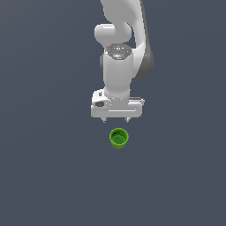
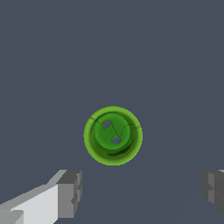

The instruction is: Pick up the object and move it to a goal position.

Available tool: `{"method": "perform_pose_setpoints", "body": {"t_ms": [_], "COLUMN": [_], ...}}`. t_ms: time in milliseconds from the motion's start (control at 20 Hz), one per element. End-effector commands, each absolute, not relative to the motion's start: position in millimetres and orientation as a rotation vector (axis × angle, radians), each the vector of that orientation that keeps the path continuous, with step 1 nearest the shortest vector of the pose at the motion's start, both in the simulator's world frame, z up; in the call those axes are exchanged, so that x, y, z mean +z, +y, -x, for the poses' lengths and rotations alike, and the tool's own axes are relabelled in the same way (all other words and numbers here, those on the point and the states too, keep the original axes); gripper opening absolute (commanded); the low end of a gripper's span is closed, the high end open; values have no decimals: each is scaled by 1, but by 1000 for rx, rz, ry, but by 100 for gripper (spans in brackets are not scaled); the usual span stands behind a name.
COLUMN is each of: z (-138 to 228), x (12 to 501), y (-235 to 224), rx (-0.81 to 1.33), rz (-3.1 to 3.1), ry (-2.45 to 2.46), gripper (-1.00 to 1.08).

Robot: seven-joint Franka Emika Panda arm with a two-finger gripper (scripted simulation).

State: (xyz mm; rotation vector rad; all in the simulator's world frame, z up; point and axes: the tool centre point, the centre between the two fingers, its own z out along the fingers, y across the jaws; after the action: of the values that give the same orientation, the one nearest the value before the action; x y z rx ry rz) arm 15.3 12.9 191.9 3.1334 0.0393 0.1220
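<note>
Fingers [image 2: 70, 192] are standing spread wide apart, gripping nothing. In the wrist view one grey pad is showing at each lower corner, with bare surface between them. In the exterior view only the two short tips are poking out under the white gripper [image 1: 116, 119] body, pointing down.

The green cup [image 1: 118, 138] is sitting upright, mouth up, on the dark grey table [image 1: 48, 167]. It is not between the fingers: it is lying just beyond them, close to the tips but not touching, roughly on the centreline of the gap. The gap between the fingers is reading clearly wider than the cup.

Cup contents: the wrist view is looking straight down into it. Hollow inside, darker green floor, brighter green rim. Two small grey patches are showing on the inner floor; can't tell whether they are marks, holes or reflections. Nothing else is visible inside.

Writing: no readable label or brand on the cup or the gripper. The arm's wrist [image 1: 118, 51] is carrying a grey disc with tiny red specks on top, too small to read.

Further out, the white arm is rising from the gripper toward the top edge of the exterior view.
</note>
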Motion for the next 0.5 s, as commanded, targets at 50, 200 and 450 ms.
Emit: {"method": "perform_pose_setpoints", "body": {"t_ms": [50, 200, 450], "z": [-15, -15, -15], "x": [192, 192, 191], "y": [13, 11, 8], "rx": [122, 122, 122], "rz": [-3133, -3132, -3131], "ry": [39, 47, 54], "gripper": [28, 28, 28]}}
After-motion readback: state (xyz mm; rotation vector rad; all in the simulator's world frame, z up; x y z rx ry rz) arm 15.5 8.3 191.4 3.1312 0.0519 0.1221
